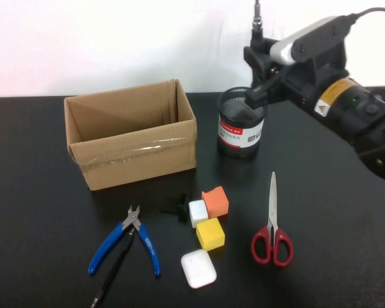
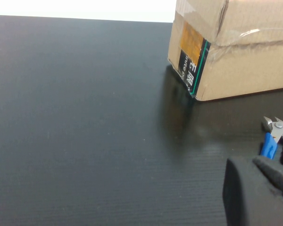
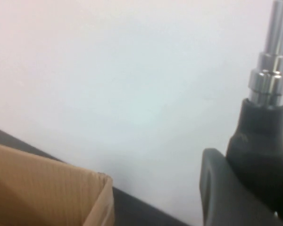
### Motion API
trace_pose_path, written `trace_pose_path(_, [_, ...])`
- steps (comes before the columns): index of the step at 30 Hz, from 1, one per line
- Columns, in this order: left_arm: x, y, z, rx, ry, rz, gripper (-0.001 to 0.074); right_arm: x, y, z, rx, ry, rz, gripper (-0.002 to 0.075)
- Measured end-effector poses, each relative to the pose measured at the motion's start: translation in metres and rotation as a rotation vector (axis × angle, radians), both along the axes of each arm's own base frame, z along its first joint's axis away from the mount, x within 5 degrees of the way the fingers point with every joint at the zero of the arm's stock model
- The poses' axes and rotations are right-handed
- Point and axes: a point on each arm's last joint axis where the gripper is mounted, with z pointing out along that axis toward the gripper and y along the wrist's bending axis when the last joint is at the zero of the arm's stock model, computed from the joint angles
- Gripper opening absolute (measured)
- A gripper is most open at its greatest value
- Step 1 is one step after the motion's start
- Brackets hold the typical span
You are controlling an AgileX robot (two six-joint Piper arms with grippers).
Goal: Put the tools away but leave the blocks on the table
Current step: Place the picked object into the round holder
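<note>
Above mesh cup (image 1: 240,131): right end effector (image 1: 259,77), screwdriver (image 1: 257,18).

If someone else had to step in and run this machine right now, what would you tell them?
Right gripper: shut on a black screwdriver, held tip-up above the mesh cup.
Left gripper: shut, holding nothing, low over the table near the blue pliers.
On the table: pliers, second black screwdriver, red scissors, plus orange, yellow and white blocks.
Done: no tool visibly stowed.
Left: all four tools; leave the blocks.
</note>
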Motion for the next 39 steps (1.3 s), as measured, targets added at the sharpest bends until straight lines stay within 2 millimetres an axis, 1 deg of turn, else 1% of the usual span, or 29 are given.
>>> trace_pose_path(4, [0.0, 0.0, 0.0, 0.0, 0.0, 0.0, -0.0006, 0.009, 0.004, -0.015, -0.009, 0.037, -0.001, -0.0006])
trace_pose_path(11, [0.0, 0.0, 0.0, 0.0, 0.0, 0.0, -0.0006, 0.018, 0.008, -0.042, -0.005, 0.118, 0.005, -0.0005])
trace_pose_path(13, [0.0, 0.0, 0.0, 0.0, 0.0, 0.0, -0.0006, 0.019, 0.009, -0.044, -0.005, 0.12, 0.007, 0.0013])
trace_pose_path(15, [0.0, 0.0, 0.0, 0.0, 0.0, 0.0, -0.0006, 0.02, 0.009, -0.047, -0.003, 0.125, 0.006, 0.0064])
trace_pose_path(18, [0.0, 0.0, 0.0, 0.0, 0.0, 0.0, -0.0006, 0.02, 0.008, -0.047, 0.0, 0.122, 0.002, 0.0178])
trace_pose_path(20, [0.0, 0.0, 0.0, 0.0, 0.0, 0.0, -0.0006, 0.021, 0.008, -0.047, 0.0, 0.122, 0.0, 0.0224])
trace_pose_path(21, [0.0, 0.0, 0.0, 0.0, 0.0, 0.0, -0.0006, 0.021, 0.008, -0.047, 0.0, 0.122, 0.0, 0.0232])
trace_pose_path(26, [0.0, 0.0, 0.0, 0.0, 0.0, 0.0, -0.0006, 0.02, 0.008, -0.045, -0.012, 0.097, -0.001, 0.0232])
trace_pose_path(30, [0.0, 0.0, 0.0, 0.0, 0.0, 0.0, -0.0006, 0.021, 0.006, -0.044, -0.058, 0.056, -0.024, 0.0232])
trace_pose_path(35, [0.0, 0.0, 0.0, 0.0, 0.0, 0.0, -0.0006, 0.024, 0.002, -0.041, -0.003, 0.061, -0.076, 0.0232])
trace_pose_path(39, [0.0, 0.0, 0.0, 0.0, 0.0, 0.0, -0.0006, 0.022, 0.001, -0.035, 0.011, 0.038, -0.076, 0.0232])
